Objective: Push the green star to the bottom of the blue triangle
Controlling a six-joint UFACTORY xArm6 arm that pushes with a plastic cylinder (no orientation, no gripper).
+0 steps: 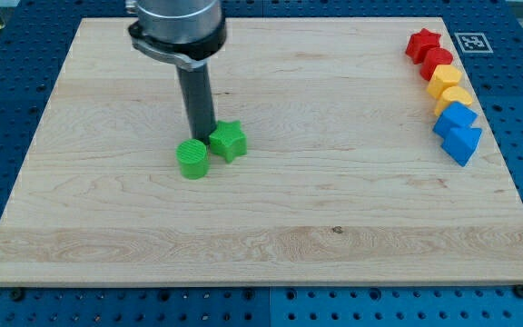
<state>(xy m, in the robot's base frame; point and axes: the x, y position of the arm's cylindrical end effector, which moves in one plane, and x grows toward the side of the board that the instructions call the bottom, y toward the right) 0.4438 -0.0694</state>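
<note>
The green star (pixel 229 141) lies left of the board's middle. A green cylinder (pixel 192 159) sits just to its lower left, touching or nearly touching it. My tip (pixel 201 138) stands right behind the two green blocks, at the star's upper left edge. The blue triangle (pixel 462 144) lies at the board's right edge, lowest in a column of blocks, far to the right of the star.
The column at the right edge holds, from the top, a red star (pixel 422 43), a red block (pixel 437 62), a yellow block (pixel 443 81), a yellow block (pixel 454 99) and a blue cube (pixel 456 119). The wooden board (pixel 271 236) lies on a blue perforated table.
</note>
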